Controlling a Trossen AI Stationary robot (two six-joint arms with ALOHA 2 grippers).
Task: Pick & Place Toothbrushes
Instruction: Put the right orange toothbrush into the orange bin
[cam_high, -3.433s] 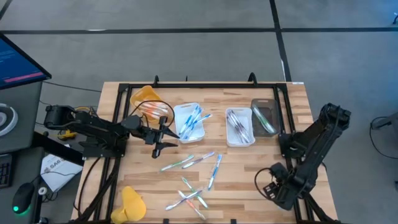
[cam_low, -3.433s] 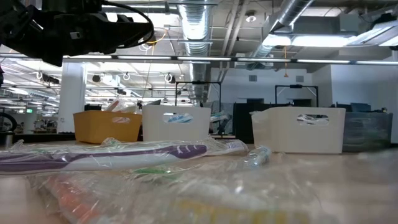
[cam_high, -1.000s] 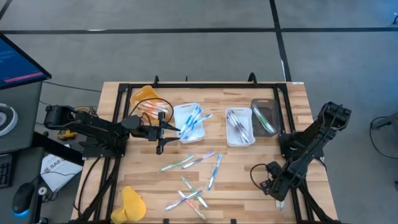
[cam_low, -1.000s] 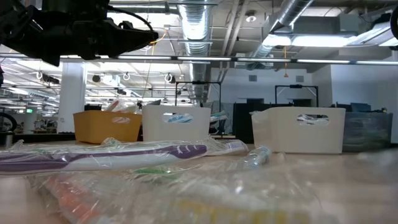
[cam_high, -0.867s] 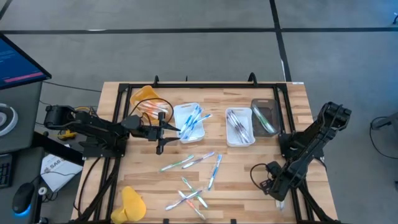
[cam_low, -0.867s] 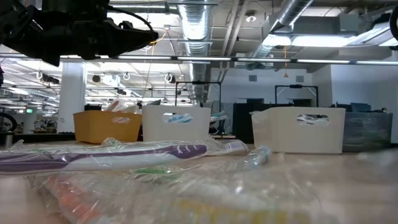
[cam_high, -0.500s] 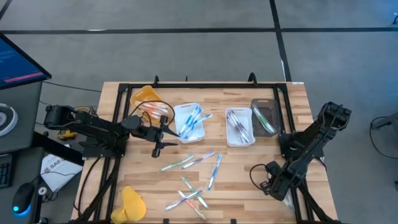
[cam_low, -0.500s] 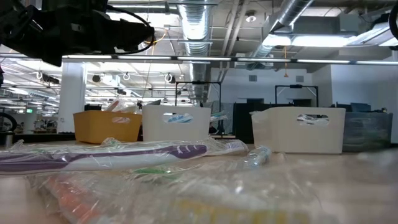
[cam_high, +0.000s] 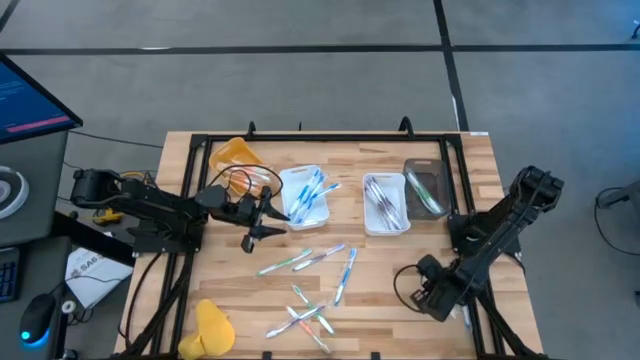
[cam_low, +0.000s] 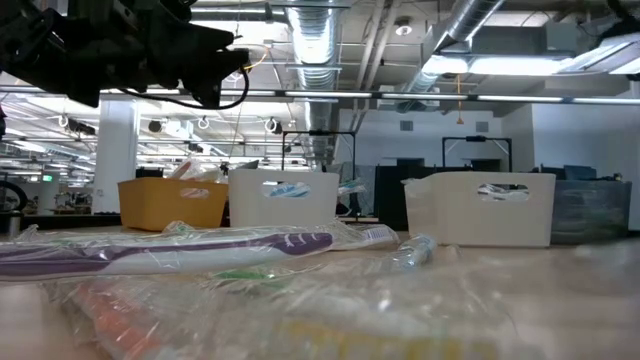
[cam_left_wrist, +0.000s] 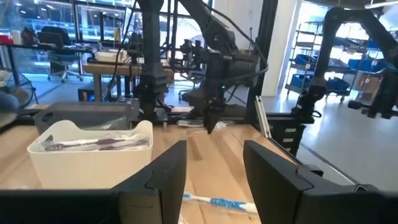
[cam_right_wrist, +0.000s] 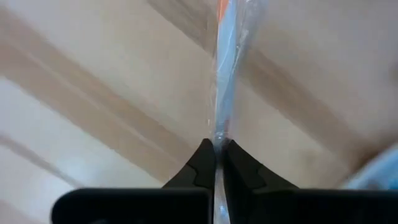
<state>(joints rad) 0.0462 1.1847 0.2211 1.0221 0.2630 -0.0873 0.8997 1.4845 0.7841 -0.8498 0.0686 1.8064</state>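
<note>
Right gripper (cam_right_wrist: 217, 149) jaws closed on wrapped toothbrush (cam_right_wrist: 225, 81) for lifting off surface (cam_high: 390, 270); left gripper (cam_left_wrist: 214, 168) jaws half open, empty, beside white tray (cam_high: 305, 195).

My high view looks straight down on the whole table (cam_high: 400, 290). My low view sits at tabletop height, facing the room. The left wrist view looks across the table; the right wrist view seems pressed near the wood. All 4 share it.

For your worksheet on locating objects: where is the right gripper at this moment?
In the high view, the right gripper is low at the table's near right corner, right of the loose toothbrushes; its wrist view shows it shut on a wrapped toothbrush.
</note>
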